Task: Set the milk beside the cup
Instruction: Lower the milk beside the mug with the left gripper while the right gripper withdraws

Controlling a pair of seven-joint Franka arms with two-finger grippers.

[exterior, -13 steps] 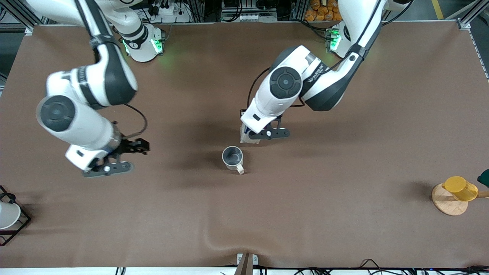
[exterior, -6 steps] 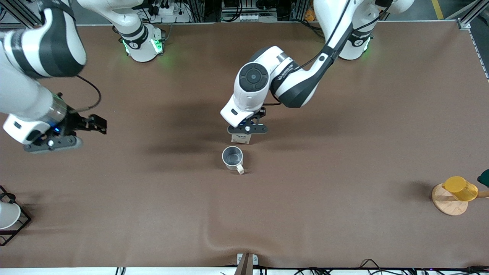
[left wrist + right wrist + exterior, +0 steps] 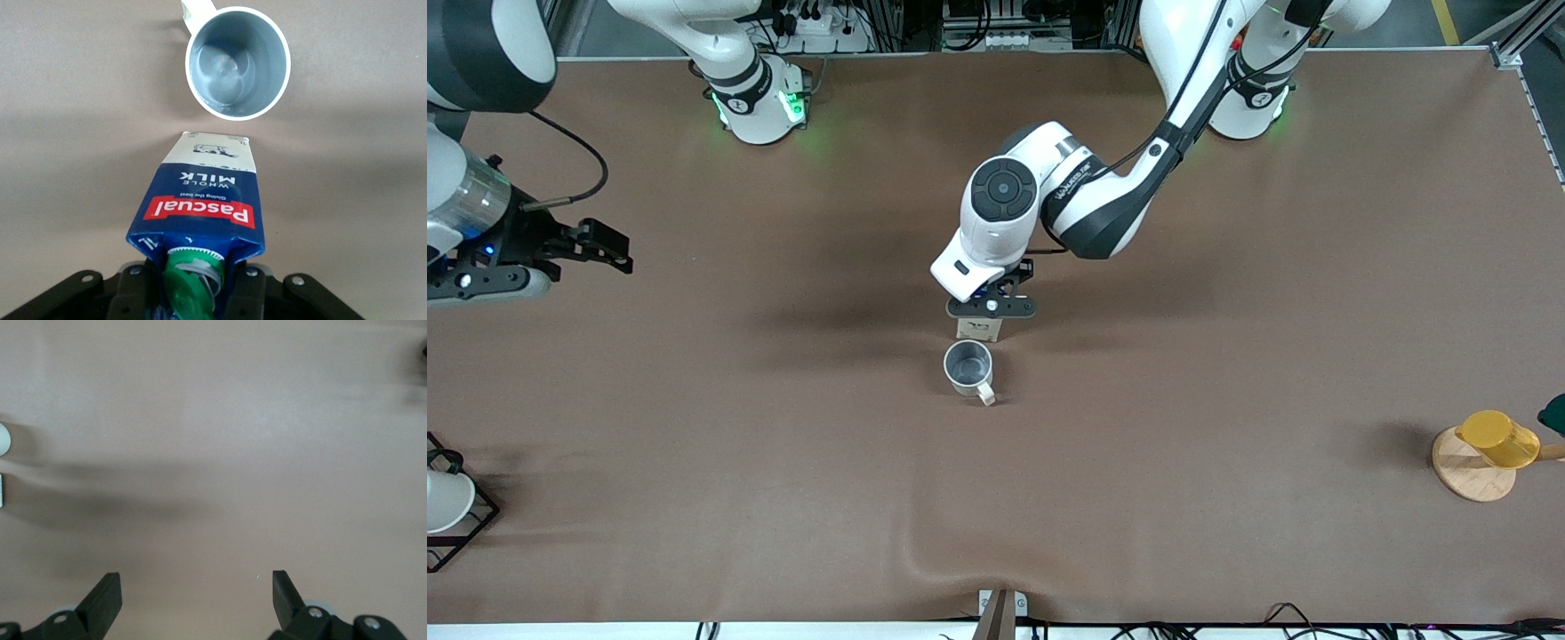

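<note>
The milk (image 3: 978,329) is a blue gable-top carton with a red label and green cap. My left gripper (image 3: 991,308) is shut on its top and holds it upright. The carton's base is close beside the cup (image 3: 968,366), just farther from the front camera; I cannot tell whether it rests on the table. In the left wrist view the milk (image 3: 200,207) hangs from my left gripper (image 3: 192,293), a small gap from the off-white, grey-lined cup (image 3: 237,63). My right gripper (image 3: 480,283) is open and empty, high over the right arm's end of the table, also seen in its wrist view (image 3: 193,600).
A yellow cup (image 3: 1498,438) hangs on a wooden mug stand with a round base near the left arm's end of the table, with a dark green thing (image 3: 1554,413) at the edge. A white cup in a black wire rack (image 3: 449,507) stands at the right arm's end. The brown cloth has a fold (image 3: 951,569) near the front edge.
My left gripper carried the milk toward the right arm's end, so it now stands right beside the cup. My right arm swung away toward its end of the table.
</note>
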